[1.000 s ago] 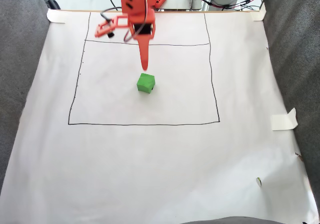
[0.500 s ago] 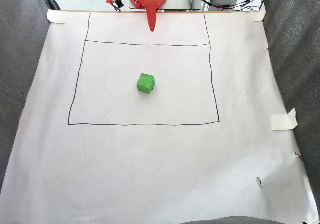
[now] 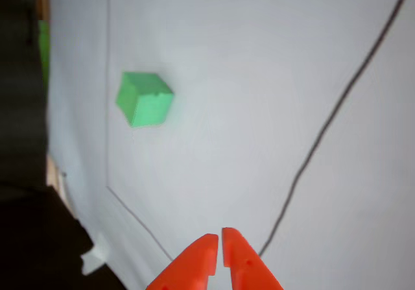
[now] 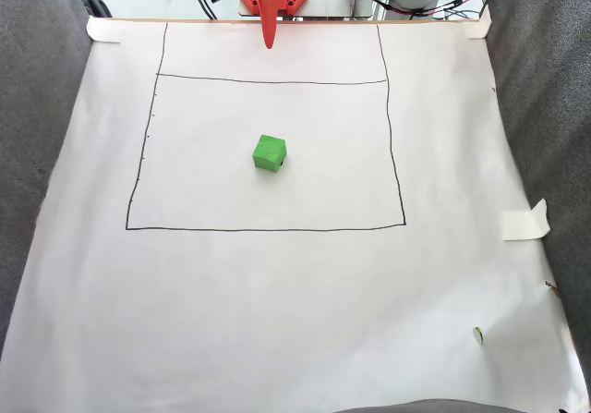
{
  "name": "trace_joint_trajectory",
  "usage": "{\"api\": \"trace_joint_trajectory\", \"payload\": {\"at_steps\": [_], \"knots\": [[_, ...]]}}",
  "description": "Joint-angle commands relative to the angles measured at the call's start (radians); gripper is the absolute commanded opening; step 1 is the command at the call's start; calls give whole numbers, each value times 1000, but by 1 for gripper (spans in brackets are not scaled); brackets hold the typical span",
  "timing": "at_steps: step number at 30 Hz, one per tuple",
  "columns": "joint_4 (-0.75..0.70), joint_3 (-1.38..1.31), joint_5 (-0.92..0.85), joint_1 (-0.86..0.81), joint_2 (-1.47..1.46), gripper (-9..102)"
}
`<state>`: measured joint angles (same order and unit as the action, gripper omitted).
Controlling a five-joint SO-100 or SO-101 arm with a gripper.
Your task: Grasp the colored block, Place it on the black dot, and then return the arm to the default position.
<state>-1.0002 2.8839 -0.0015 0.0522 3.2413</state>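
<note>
One block point(image 4: 269, 153) sits mid-frame inside the drawn square; gripper point(image 4: 269, 42) (fingers nearly pressed together, empty) hangs at top centre. Risk: block off-centre on a dot I cannot see.

fixed view high, facing arm; other view behind claw point(image 3: 217, 238), blurry, perhaps wrist-mounted

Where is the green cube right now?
In the fixed view, the green cube sits near the middle of the drawn rectangle, well below the claw.
</note>
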Motion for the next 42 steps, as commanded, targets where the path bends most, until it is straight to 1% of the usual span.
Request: {"api": "trace_joint_trajectory", "payload": {"at_steps": [1,8,15,22,24,26,32,36,42], "knots": [[-40,2,2,-2,28,0],[-97,-6,-5,-25,28,0],[-126,57,-26,-38,28,0],[-28,127,-92,-71,28,0],[52,153,-112,-81,28,0],[84,156,-127,-91,28,0],[107,158,-143,-91,29,0],[63,158,-115,-86,29,0],[55,156,-109,-92,29,0]]}}
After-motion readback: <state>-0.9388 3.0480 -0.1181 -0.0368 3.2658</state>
